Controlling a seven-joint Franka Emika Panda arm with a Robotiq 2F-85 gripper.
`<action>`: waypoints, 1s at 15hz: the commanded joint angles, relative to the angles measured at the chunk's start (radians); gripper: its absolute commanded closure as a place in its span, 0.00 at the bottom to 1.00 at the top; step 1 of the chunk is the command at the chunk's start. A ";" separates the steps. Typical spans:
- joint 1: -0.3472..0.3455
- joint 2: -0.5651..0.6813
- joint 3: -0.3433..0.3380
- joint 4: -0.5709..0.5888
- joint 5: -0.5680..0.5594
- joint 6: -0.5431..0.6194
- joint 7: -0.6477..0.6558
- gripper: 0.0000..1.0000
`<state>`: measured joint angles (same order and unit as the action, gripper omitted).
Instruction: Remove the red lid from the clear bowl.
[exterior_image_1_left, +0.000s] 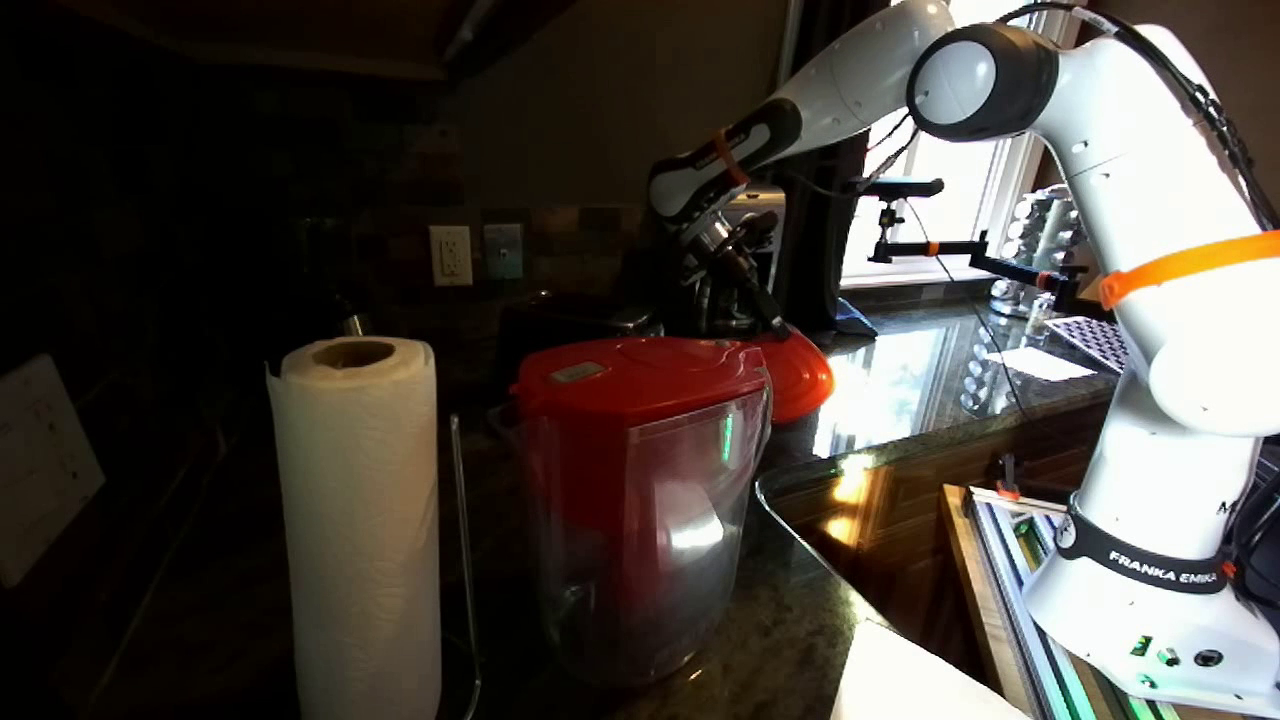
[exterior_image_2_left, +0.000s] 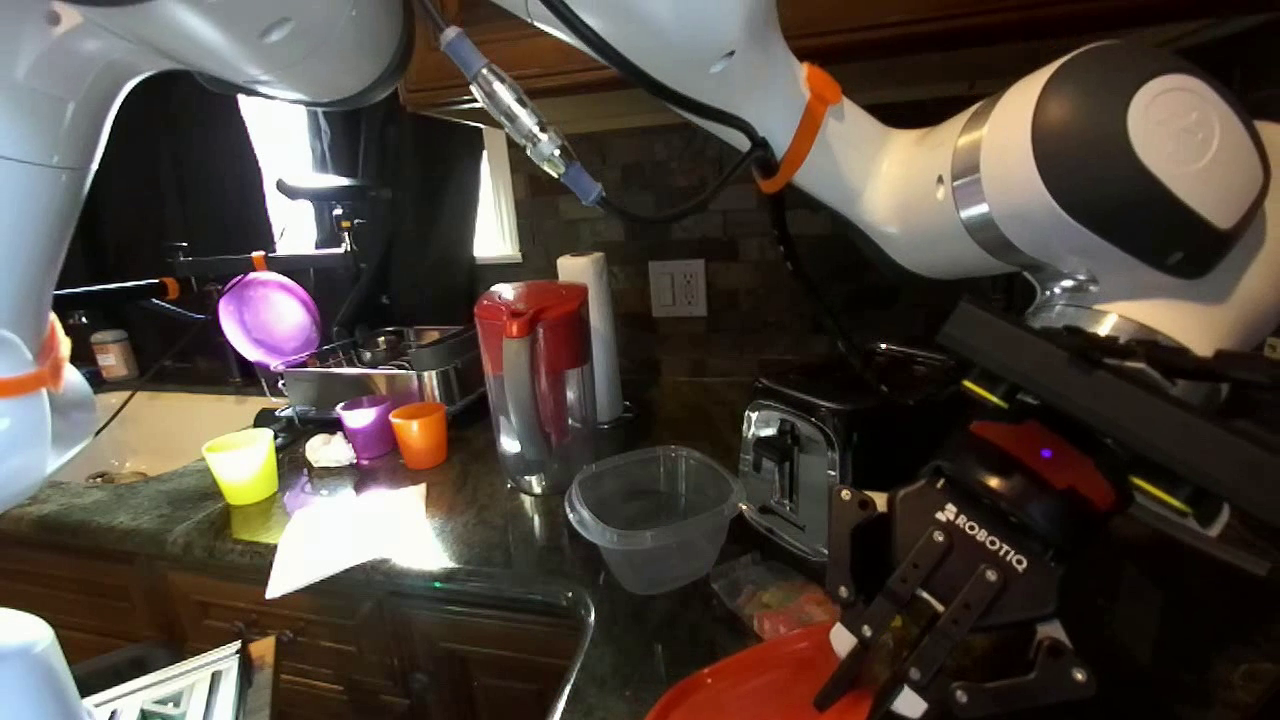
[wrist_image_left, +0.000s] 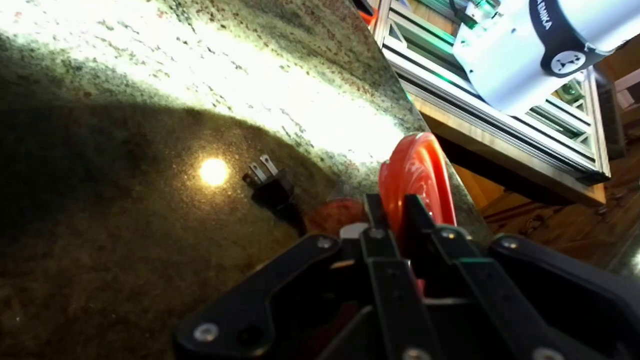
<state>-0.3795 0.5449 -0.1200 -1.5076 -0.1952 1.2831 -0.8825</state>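
Wrist view up first: my claw (wrist_image_left: 393, 202) pinches the red lid (wrist_image_left: 407, 172) between its two fingers (wrist_image_left: 376, 215) — the lid stands on edge, so I'm seeing it nearly side-on. Off to the left of the fingers, a black plug (wrist_image_left: 272, 189) lies on the stone counter (wrist_image_left: 125, 250), metal prongs showing. Top right, I've got the white arm base (wrist_image_left: 505, 65) on its metal frame (wrist_image_left: 545, 162).

Over to an exterior view: there's the clear bowl (exterior_image_2_left: 655, 510), upright on the counter, its top uncovered. The lid is down at the bottom edge of the view, partly cut off, apart from the bowl and gripped by the claw. I can't tell whether it touches the counter. A clear bag (exterior_image_2_left: 775, 597) with reddish contents lies just beside the bowl, near the toaster (exterior_image_2_left: 825, 440). Behind the bowl and to its left stands the red-topped pitcher (exterior_image_2_left: 540, 400), the paper towel roll (exterior_image_2_left: 604, 345) just behind that. Farther left I see a purple cup (exterior_image_2_left: 366, 428) and an orange cup (exterior_image_2_left: 419, 438) side by side, a yellow cup (exterior_image_2_left: 243, 470) near them.

In an exterior view, the pitcher takes the middle and hides part of the lid. The claw meets the lid from above — too dark there for me to read the fingers apart.
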 joint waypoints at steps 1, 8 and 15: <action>0.009 0.009 -0.002 -0.041 -0.010 0.068 0.013 0.97; 0.013 0.009 0.001 -0.084 0.007 0.158 0.036 0.41; 0.021 -0.080 0.019 -0.160 0.062 0.211 0.036 0.00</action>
<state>-0.3640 0.5483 -0.1117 -1.5762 -0.1789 1.4492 -0.8582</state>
